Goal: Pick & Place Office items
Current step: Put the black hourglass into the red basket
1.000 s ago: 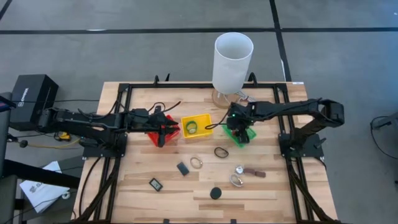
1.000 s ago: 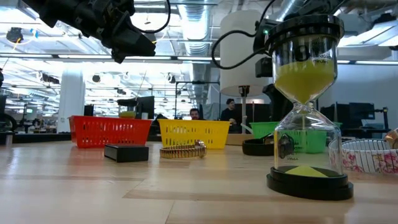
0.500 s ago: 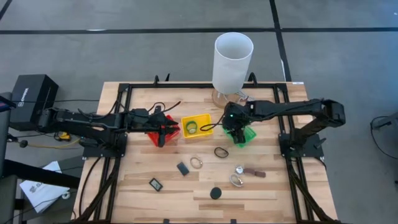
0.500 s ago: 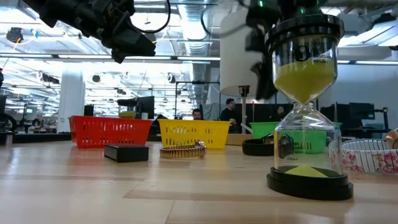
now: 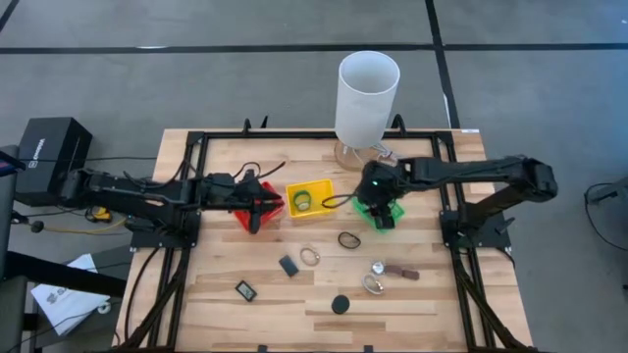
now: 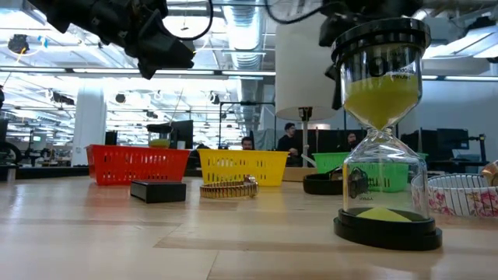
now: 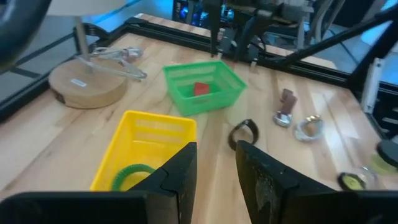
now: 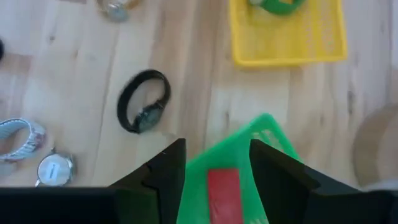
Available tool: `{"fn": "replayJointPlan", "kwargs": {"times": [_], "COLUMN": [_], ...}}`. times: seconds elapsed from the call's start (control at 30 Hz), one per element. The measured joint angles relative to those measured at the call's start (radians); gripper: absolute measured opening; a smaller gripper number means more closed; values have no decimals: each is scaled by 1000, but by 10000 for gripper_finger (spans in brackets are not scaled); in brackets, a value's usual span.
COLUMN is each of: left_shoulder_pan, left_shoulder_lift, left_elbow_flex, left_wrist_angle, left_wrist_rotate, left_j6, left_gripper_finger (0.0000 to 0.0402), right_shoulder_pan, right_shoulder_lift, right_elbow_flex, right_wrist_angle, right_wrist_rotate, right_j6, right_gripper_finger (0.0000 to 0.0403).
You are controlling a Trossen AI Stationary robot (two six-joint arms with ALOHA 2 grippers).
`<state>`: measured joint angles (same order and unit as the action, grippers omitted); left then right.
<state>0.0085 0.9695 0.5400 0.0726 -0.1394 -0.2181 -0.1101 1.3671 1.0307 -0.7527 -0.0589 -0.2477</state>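
Note:
My right gripper (image 5: pixel 380 206) (image 8: pixel 217 168) hangs open over the green basket (image 5: pixel 378 213), where a red rectangle (image 8: pixel 222 186) lies on the floor. My left gripper (image 5: pixel 261 207) (image 7: pixel 215 167) is mostly shut above the red basket (image 5: pixel 253 214). The yellow basket (image 5: pixel 310 199) holds a green ring (image 7: pixel 132 175). On the bare wood lie a black watch band (image 5: pixel 348 239) (image 8: pixel 144 109), a thin ring (image 5: pixel 310 256), a dark rectangle (image 5: pixel 287 266), a black framed rectangle (image 5: pixel 245 290), a black disc (image 5: pixel 340 305), a silvery clip (image 5: pixel 378 267), a brown piece (image 5: pixel 400 274) and another ring (image 5: pixel 373 284).
A tall white cylinder (image 5: pixel 368 96) stands on a round wooden base at the far edge, behind the green basket. In the low view an hourglass (image 6: pixel 385 124) stands close to the near edge. Black frame rails (image 5: pixel 196 157) run along the table's sides. People sit in the room beyond.
My right gripper has risen above the green basket, and its arm has drawn a little toward the table's right edge. The left arm and the things on the table have kept still.

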Motion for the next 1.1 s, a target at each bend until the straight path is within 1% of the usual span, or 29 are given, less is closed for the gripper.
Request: {"fn": "replayJointPlan", "kwargs": {"times": [0.1,0.2,0.27,0.37,0.47,0.57,0.73,0.93,1.1], "left_shoulder_pan": [-23,-31,-31,-30,-30,-30,-30,-31,-63], "left_shoulder_lift": [0,0,0,0,0,0,0,0,0], "left_elbow_flex": [0,0,0,0,0,0,0,0,0], "left_wrist_angle": [2,4,5,6,12,17,24,36,42], "left_wrist_rotate": [2,4,4,3,0,-9,-46,-47,-47], "left_j6": [17,23,22,22,22,22,19,-19,-19], "left_gripper_finger": [108,108,108,108,108,108,108,108,108], "right_shoulder_pan": [7,-11,-27,-55,-77,-89,-87,-87,-87], "right_shoulder_lift": [-80,-155,-204,-263,-293,-292,-243,-177,-131], "right_elbow_flex": [-136,-246,-297,-333,-345,-345,-345,-338,-308], "right_wrist_angle": [205,377,476,581,620,659,682,686,686], "right_wrist_rotate": [-8,-6,-3,-4,-4,-4,-4,-4,-4], "right_j6": [-34,-56,-70,-89,-89,-55,-55,-67,-67], "right_gripper_finger": [172,174,176,176,176,176,176,177,177]}}
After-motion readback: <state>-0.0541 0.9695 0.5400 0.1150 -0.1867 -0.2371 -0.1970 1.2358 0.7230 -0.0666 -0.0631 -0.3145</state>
